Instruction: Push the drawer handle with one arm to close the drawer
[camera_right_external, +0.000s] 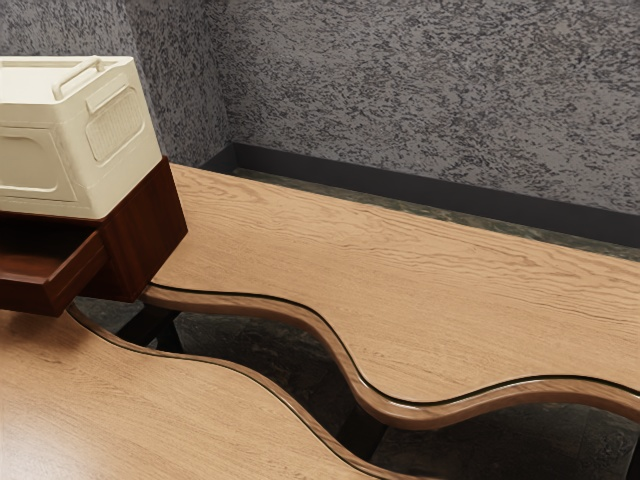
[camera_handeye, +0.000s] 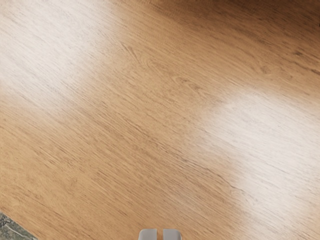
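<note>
1 drawer (camera_right_external: 80, 279) stood open at the exterior view's left, jutting from a dark red-brown cabinet (camera_right_external: 150, 235). Part of its inner floor showed; the rest was cut off by the view's edge, so I could not tell its full contents. A cream crate (camera_right_external: 85, 170) sat upright on the cabinet, touching its top, with raised handles on its upper face; what it held was hidden from me.

The cabinet's lower corner reached the gap between 2 wooden tabletops. The near tabletop (camera_right_external: 130, 420) carried a shadow beside the drawer. Rightward, both facing edges curved in waves, and dark flooring (camera_right_external: 270, 350) and dark supports (camera_right_external: 363, 433) showed between them. The far tabletop (camera_right_external: 430, 290) ran on to the exterior view's right, and the widest room for moving lay over it, beyond the cabinet. Behind it rose a mottled grey wall (camera_right_external: 430, 90) with a dark baseboard (camera_right_external: 420, 190).

The exterior view gave me the drawer and crate; the wrist view gave me close wood grain, 2 pale patches of glare, a darker brown area and a sliver of mottled floor past a straight wooden edge. Part of my gripper (camera_handeye: 160, 235) appeared there above the wood; whether it was clenched or released, I could not tell.
</note>
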